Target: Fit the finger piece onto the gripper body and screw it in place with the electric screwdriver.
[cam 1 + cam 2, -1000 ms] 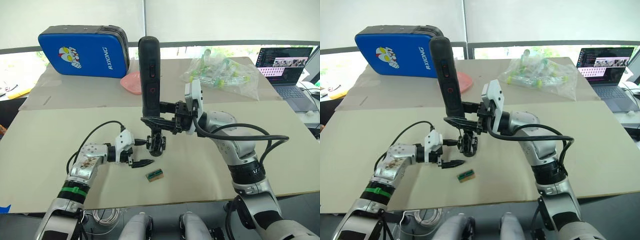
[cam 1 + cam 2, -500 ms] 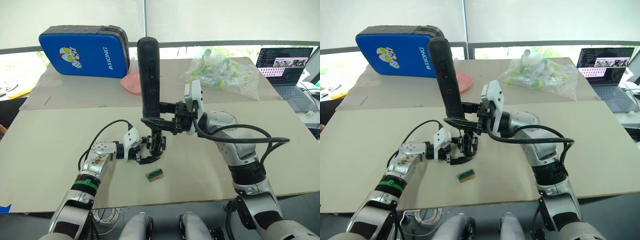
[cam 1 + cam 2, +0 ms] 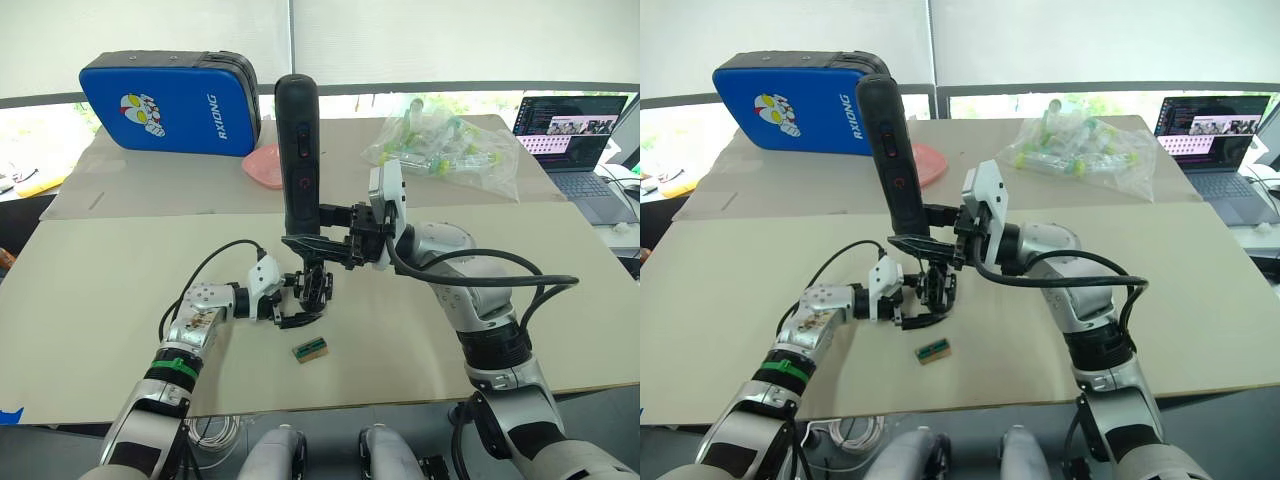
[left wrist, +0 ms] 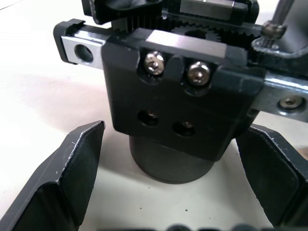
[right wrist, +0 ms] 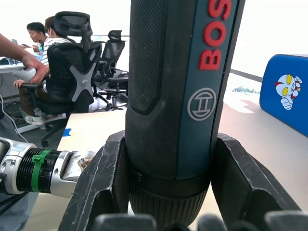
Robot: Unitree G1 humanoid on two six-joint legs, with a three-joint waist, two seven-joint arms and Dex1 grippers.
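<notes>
The gripper body (image 3: 312, 287) stands on the table (image 3: 90, 300) near its middle, directly under the electric screwdriver (image 3: 298, 150), which is held upright above it. In the left wrist view its black block face (image 4: 178, 110) shows two screw heads in the upper holes and two lower holes that look empty. The right gripper (image 3: 318, 240) has its fingers clamped around the screwdriver's lower barrel, seen closely in the right wrist view (image 5: 171, 144). The left gripper (image 3: 290, 312) sits low at the body's base with its fingers apart on either side of it; whether they touch it cannot be told. I cannot pick out the finger piece as a separate part. A small tan-and-green block (image 3: 310, 350) lies just beside, nearer the robot. Farther back are a blue case (image 3: 170, 100), a pink dish (image 3: 263, 165), a plastic bag (image 3: 445, 150) and a laptop (image 3: 570, 135).

Risk: with the left fingers spread, the body may twist or tip when the bit presses down, and a slightly tilted tool could slip off the screw
</notes>
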